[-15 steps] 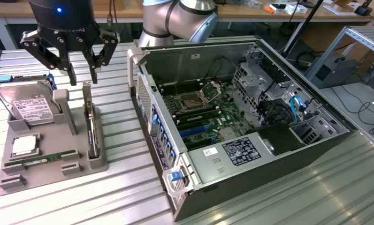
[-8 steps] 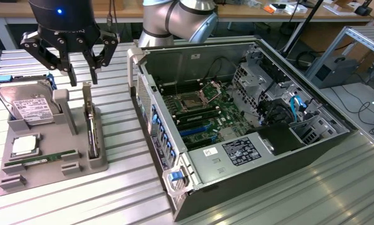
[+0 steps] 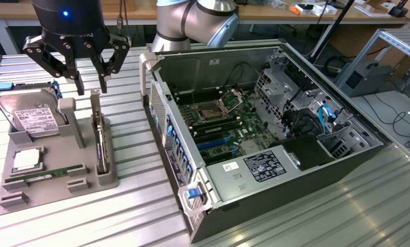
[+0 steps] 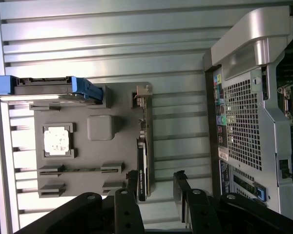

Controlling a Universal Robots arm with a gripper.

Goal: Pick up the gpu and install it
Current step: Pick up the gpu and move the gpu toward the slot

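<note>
The black pincer (image 3: 88, 82) hangs part open just above the thin green gpu card (image 3: 98, 135). The card stands on its edge in a grey plastic tray (image 3: 54, 191) on the ribbed silver metal counter (image 3: 143, 211). An open black computer case (image 3: 315, 175) lies on the exterior view's right. Wooden desks (image 3: 273, 14) stand far behind.

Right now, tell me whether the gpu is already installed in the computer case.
No: the gpu stands on edge in the grey holder outside the computer case, with the open tool above it.
</note>
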